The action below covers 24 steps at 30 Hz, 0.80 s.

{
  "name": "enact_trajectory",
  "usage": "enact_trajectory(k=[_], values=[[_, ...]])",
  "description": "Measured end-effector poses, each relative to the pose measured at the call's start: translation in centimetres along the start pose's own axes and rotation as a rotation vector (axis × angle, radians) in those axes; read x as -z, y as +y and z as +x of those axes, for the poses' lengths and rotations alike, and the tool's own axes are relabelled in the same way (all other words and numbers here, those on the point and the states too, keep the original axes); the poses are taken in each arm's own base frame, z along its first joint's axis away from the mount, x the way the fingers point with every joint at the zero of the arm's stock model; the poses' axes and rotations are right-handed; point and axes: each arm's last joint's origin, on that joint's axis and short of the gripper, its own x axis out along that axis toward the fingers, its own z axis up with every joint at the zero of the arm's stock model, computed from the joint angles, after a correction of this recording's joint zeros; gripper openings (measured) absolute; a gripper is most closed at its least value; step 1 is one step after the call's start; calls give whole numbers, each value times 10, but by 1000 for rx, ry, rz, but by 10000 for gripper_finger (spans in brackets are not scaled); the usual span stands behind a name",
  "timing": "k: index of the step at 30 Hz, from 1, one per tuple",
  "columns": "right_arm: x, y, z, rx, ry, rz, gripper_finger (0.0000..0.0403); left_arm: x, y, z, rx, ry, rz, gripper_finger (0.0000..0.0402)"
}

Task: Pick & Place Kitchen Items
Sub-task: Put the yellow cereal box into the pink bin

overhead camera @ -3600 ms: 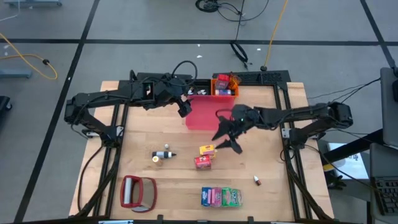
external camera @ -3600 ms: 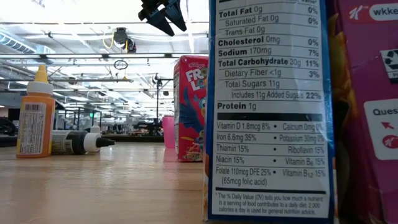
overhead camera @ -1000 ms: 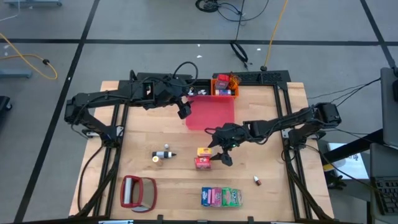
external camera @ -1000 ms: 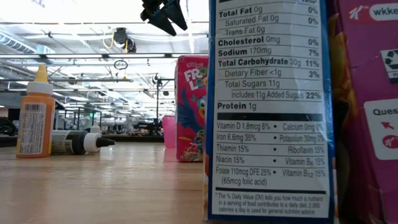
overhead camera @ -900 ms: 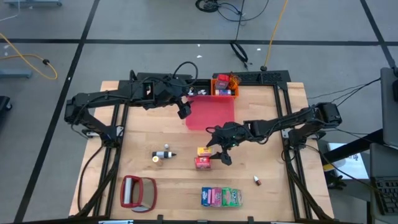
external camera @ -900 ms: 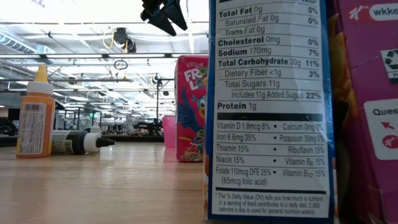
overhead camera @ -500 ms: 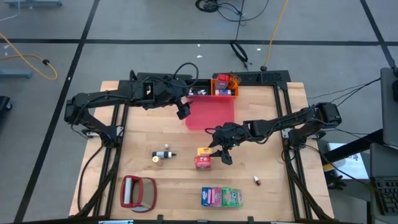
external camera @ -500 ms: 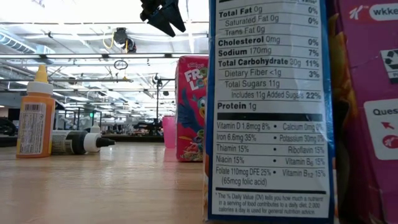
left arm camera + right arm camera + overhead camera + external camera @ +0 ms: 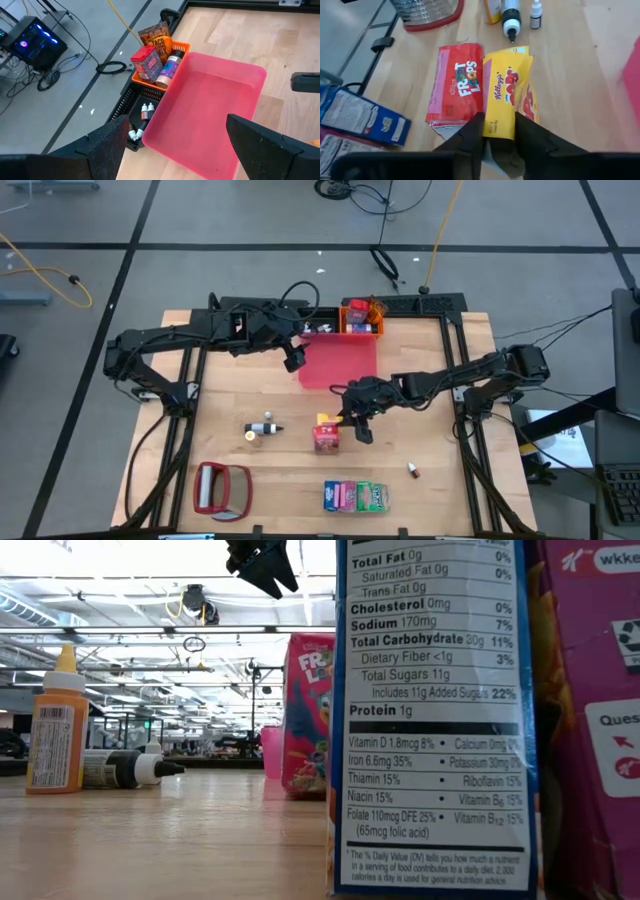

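A yellow carton [image 9: 507, 102] and a red carton [image 9: 457, 90] sit side by side at mid-table, seen also as yellow carton [image 9: 325, 420] and red carton [image 9: 326, 439]. My right gripper [image 9: 499, 137] reaches them from the table's right and is shut on the yellow one. In the low view the red carton [image 9: 308, 710] leans; the yellow one is hidden there. My left gripper [image 9: 293, 360] hangs open, high above the left edge of the red tray [image 9: 210, 115], touching nothing. My right gripper pinches the yellow carton's end nearest to it [image 9: 498, 131] between its two fingers, one on each long side. The fingers [image 9: 472, 137] slant down from the table's right side and lie along the carton. The carton lies beside the red carton; whether it is lifted does not show.
An orange basket [image 9: 361, 318] with jars and a black bin of tiny bottles [image 9: 145, 112] stand behind the tray. Small bottles [image 9: 262, 430] lie left of the cartons. Packets [image 9: 356, 496], a red-framed silvery object [image 9: 222, 488] and a small red container [image 9: 412, 470] line the near side.
My right gripper has shut its fingers onto the yellow carton while coming down. The red carton next to it, upright a second ago, now leans in the low view.
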Motion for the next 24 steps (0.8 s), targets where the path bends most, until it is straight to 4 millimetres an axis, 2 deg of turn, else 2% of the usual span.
enact_trajectory(k=[4,12,24], values=[[-1,0,0,-1,-14,-2,62,0,0,0,0,0,1,335],[-4,-3,-3,0,-33,25,63,0,0,0,0,-1,0,335],[-25,-21,-44,87,-163,61,58,0,0,0,-1,-1,-2,335]])
